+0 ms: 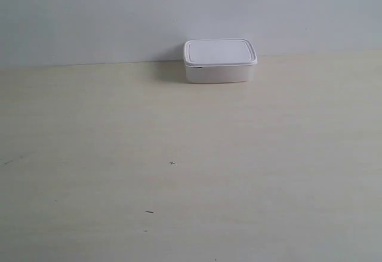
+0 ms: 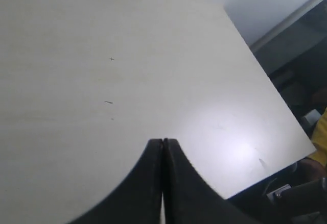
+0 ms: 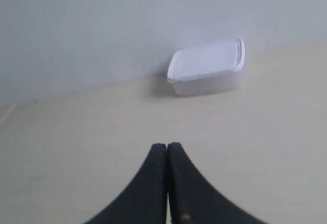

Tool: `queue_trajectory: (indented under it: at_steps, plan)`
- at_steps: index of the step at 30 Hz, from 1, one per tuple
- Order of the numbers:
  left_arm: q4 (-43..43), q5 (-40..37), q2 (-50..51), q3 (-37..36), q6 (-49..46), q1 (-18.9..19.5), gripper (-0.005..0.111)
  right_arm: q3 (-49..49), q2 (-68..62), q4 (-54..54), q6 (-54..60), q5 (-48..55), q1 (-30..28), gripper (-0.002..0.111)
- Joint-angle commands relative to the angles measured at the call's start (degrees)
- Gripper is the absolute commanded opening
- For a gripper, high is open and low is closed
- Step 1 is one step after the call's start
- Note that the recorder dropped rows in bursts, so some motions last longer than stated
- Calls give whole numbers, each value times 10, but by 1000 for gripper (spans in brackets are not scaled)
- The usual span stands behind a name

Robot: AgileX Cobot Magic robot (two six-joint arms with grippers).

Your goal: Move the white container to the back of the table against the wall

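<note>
White container (image 1: 219, 61) and wall (image 1: 89, 17): contact unclear.

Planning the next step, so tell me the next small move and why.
Likely none: hold both arms where they are. The white container sits lid-on at the back of the table, apparently against the wall, and the left fingers and right fingers are shut, empty, well clear of it.
</note>
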State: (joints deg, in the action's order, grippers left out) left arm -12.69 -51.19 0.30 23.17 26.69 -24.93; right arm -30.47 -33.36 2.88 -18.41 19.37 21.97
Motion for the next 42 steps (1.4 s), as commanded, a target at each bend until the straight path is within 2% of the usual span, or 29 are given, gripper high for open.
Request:
queue_trajectory:
  at_steps: [1,5,7,8,9,10,13,22,30,42]
  plan:
    - [-25,6,-3,5,-78,-2,0,4,84,-1,4,15,1,0]
    - [-29,12,-3,33,-189,-2,0,4,121,-1,4,61,1,0]
    - [-33,48,-3,46,-249,-2,0,5,137,-1,4,75,1,0]
    - [-33,99,-3,46,-279,-2,0,16,149,0,4,69,1,0]
    - [-33,129,-3,43,-282,-2,0,24,157,4,2,60,1,0]
    - [-32,192,-3,32,-281,-2,0,44,166,27,2,44,1,0]
    - [-38,262,-3,-4,-281,-2,0,79,175,78,3,8,1,0]
    - [-49,401,-3,-157,-278,-2,0,163,176,92,19,-111,1,0]
    - [-114,430,-3,-232,-278,-2,0,218,174,89,65,-175,1,0]
    - [-115,422,-3,-232,-278,-2,0,305,152,93,63,-251,1,0]
